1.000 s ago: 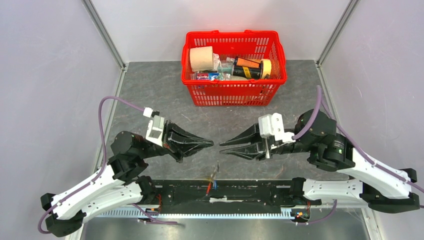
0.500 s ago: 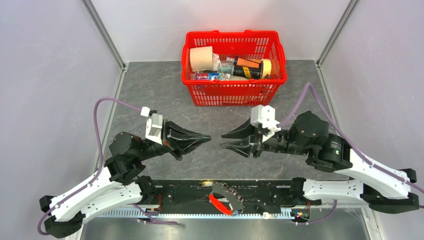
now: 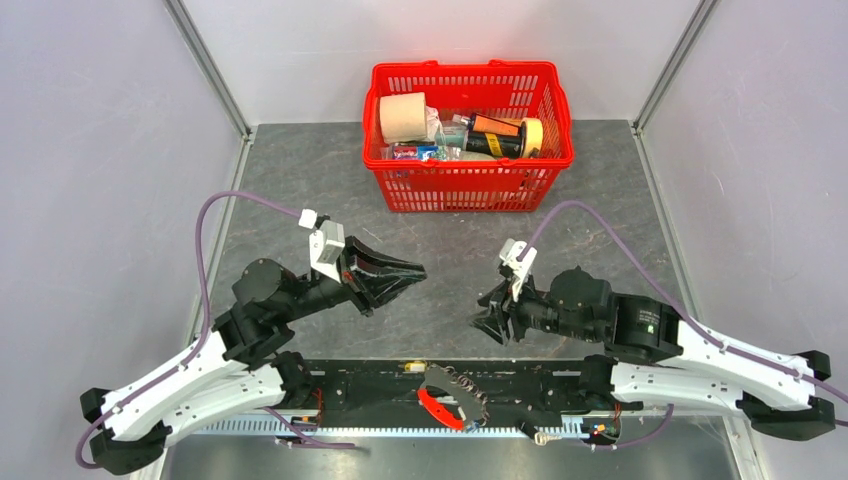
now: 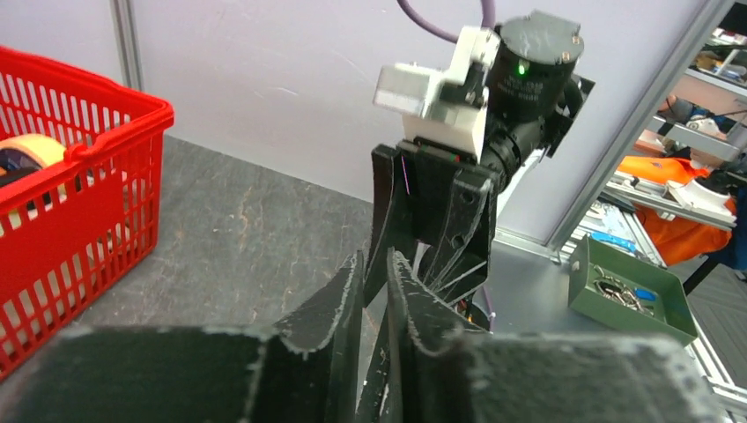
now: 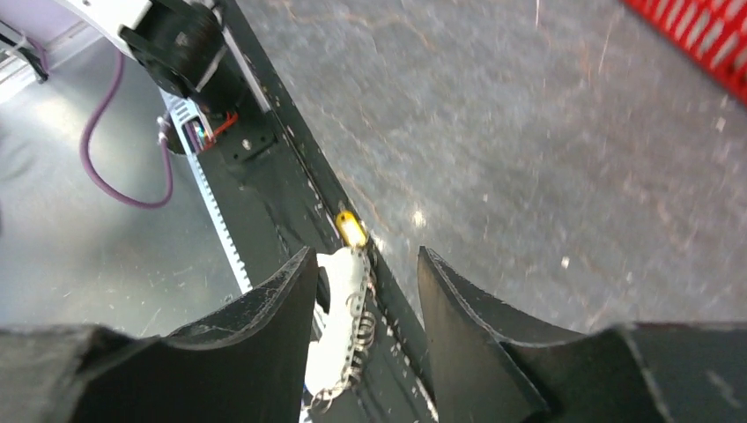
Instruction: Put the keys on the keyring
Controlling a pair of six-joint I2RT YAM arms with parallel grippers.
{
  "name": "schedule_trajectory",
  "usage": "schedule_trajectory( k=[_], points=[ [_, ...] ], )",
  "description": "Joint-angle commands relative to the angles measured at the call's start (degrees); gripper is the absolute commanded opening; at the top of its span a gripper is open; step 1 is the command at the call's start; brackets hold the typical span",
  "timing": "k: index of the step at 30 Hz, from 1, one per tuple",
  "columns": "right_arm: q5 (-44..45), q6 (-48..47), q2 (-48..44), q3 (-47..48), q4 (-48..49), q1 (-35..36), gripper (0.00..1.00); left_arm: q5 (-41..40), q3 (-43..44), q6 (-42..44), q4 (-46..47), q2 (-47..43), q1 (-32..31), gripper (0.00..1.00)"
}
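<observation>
Right gripper [image 3: 489, 320]: jaws wide, empty, tilted down toward the near edge, apparently to line up on the keyring [image 3: 450, 396], which the wrist view shows between the fingers. The keyring lies on the black rail [image 3: 350, 385] between the arm bases. Left gripper [image 3: 410, 275]: jaws almost together, empty, held aloft, probably to leave the right arm room. Keys: not identifiable; a small metal item [image 3: 541, 437] near the right base may be one.

Robotics lab test cell. Plain white panel walls [image 3: 90, 150] set in silvery aluminium frame posts [image 3: 205, 65] enclose a dark grey stone-patterned tabletop [image 3: 300, 180]. Black metal mounting rail [image 3: 540, 378] along the near edge. Outside the cell: green plastic parts tray [image 4: 627, 289], cluttered metal shelving [image 4: 718, 84].
</observation>
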Motion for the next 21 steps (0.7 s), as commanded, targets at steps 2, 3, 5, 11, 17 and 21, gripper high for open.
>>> schedule_trajectory(
  k=[2, 3, 5, 11, 17, 21],
  points=[
    [3.2, 12.6, -4.9, -8.6, -2.3, 0.3, 0.54, -5.2, -1.5, 0.2, -0.4, -1.1, 0.1, 0.33],
    [2.3, 14.3, -5.2, -10.1, -2.2, 0.3, 0.54, -5.8, -2.0, -0.2, -0.6, -1.3, 0.1, 0.38],
    [-0.9, 17.5, -4.9, -13.2, -1.2, 0.3, 0.54, -7.3, -2.7, -0.9, -1.2, -1.6, 0.1, 0.44],
    [-7.8, 24.0, 1.1, -19.6, 2.1, 0.3, 0.55, -9.9, -5.2, -2.7, -1.8, -2.5, 0.1, 0.49],
    [-14.7, 29.4, 7.9, -25.6, 8.6, 0.3, 0.57, -10.3, -6.6, -3.5, -2.5, -4.1, 0.1, 0.51],
    [-16.1, 32.3, 8.5, -29.4, 13.4, 0.3, 0.58, -10.6, -7.5, -3.6, -2.9, -5.5, 0.1, 0.52]
  ],
)
